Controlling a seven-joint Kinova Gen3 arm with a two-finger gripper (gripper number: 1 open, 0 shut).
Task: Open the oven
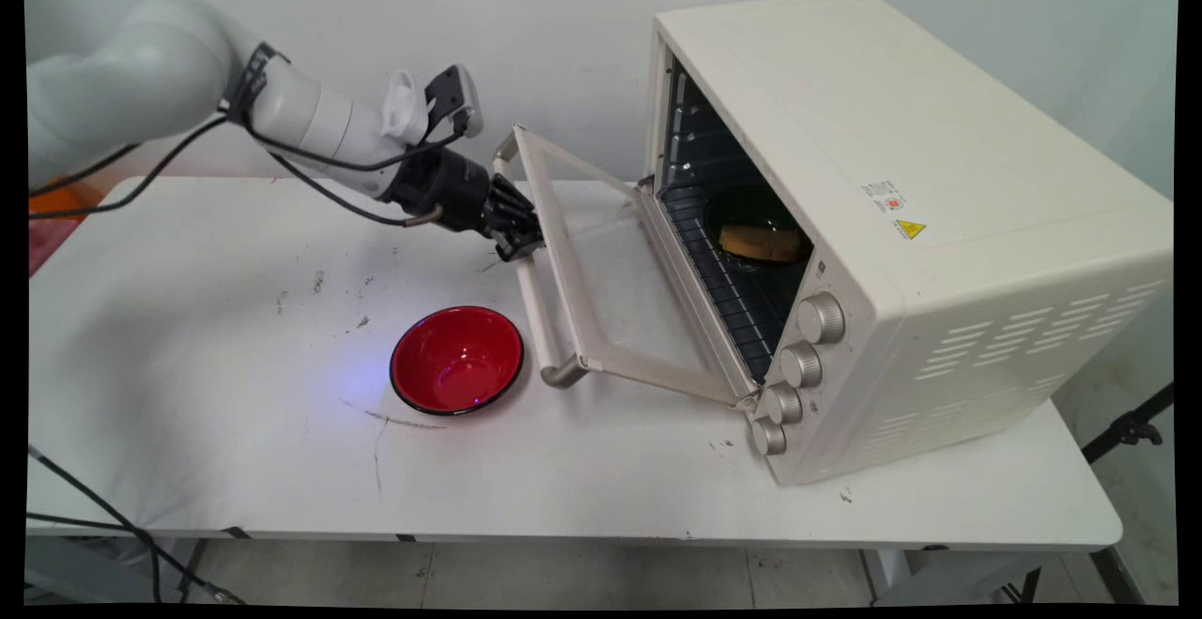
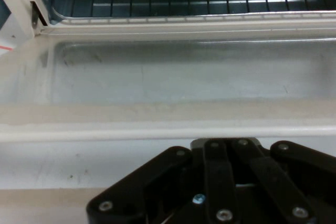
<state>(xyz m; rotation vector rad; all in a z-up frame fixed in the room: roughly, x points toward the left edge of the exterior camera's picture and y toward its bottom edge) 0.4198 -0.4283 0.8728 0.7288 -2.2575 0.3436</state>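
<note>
My gripper [image 1: 519, 241] sits at the handle bar [image 1: 535, 304] of the one cream metal oven's [image 1: 901, 224] half-lowered glass door [image 1: 610, 290]; fingers shut. Four round knobs [image 1: 794, 365]. One glossy red bowl [image 1: 456, 360] on the table [image 1: 188, 337].

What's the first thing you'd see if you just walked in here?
A big cream toaster oven on the table's right side, its glass door dropped open. Inside on the rack sits a dark dish holding a yellowish bread-like piece. The black gripper is at the door's handle, and a red bowl sits just in front.
</note>
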